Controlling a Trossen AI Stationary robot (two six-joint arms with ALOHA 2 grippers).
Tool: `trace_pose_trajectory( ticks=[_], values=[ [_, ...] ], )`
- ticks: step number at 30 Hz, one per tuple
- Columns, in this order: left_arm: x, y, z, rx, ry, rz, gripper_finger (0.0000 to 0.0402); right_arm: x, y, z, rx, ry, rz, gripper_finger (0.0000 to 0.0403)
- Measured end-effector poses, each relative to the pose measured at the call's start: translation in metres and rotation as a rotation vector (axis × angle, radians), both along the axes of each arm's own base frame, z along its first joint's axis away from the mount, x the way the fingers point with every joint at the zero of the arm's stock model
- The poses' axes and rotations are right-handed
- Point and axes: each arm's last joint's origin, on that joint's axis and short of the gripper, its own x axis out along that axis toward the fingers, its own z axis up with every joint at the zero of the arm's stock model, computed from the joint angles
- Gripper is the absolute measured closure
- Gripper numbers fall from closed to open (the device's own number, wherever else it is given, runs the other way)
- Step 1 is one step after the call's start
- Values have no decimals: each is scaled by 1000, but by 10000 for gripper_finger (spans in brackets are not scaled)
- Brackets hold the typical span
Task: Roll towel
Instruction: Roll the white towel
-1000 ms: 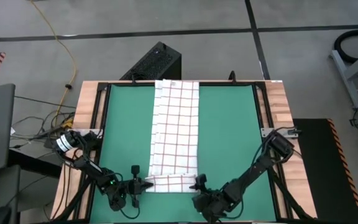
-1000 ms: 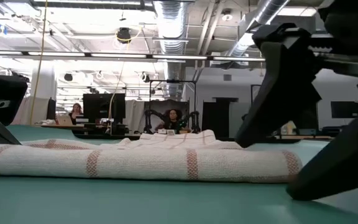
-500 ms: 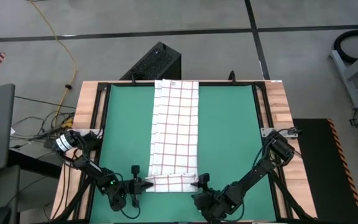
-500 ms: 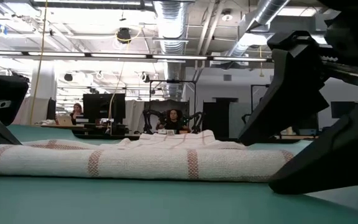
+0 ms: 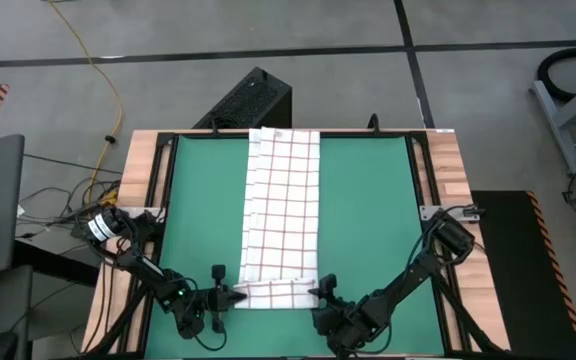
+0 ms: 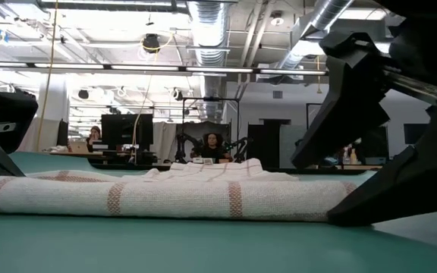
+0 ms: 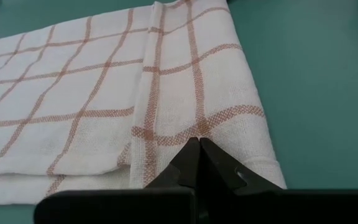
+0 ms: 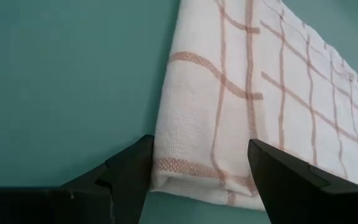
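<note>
Wooden surface [image 5: 446,160] with green mat [image 5: 368,210] on top, concrete floor around it. Left gripper [image 5: 230,297]: jaws pressed together, tips at the left end of the towel's [image 5: 283,200] folded near edge, pinching the cloth there by the wrist view. Right gripper [image 5: 320,291]: jaws spread, straddling the right end of that fold. Towel lies flat down the mat's middle, far end reaching the mat's far edge, near end doubled over.
</note>
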Motion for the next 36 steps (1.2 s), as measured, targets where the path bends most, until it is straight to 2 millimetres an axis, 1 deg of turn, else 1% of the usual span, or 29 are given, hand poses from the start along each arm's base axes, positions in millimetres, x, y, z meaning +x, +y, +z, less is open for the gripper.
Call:
trace_pose_trajectory(
  ticks=[3, 7, 14, 17, 19, 21, 23, 28, 31, 34, 35, 36],
  values=[
    [-2, -2, 0, 4, 2, -10, 401, -4, 4, -1, -55, 32, 70, 117],
    [-4, -2, -1, 9, 2, -13, 401, -3, 3, -1, -159, 85, 167, 117],
    [-4, -2, -1, 13, -6, -6, 401, 8, -11, -2, -95, 115, 133, 118],
    [-4, -2, -1, 17, -8, -5, 401, 11, -14, -8, -84, 128, 116, 123],
    [-4, -2, -1, 18, -8, -7, 401, 11, -13, -13, -87, 131, 116, 134],
    [-4, -2, -1, 19, -8, -7, 401, 12, -11, -18, -85, 128, 114, 153],
    [-4, -2, -1, 20, -8, -7, 401, 11, -10, -19, -63, 114, 93, 182],
    [-4, -2, -1, 22, -9, -10, 401, 12, -11, -20, -1, 70, 10, 267],
    [-4, -2, -1, 22, -9, -11, 401, 13, -11, -21, 20, 76, 8, 315],
    [-4, -3, 0, 17, -19, -17, 401, 14, -10, -19, 46, 69, -8, 373],
    [-3, -3, 1, 13, -26, -23, 401, 15, -9, -18, 56, 74, -9, 385],
    [-2, -4, 4, 5, -37, -33, 401, 16, -8, -16, 69, 76, -7, 389]
  ],
)
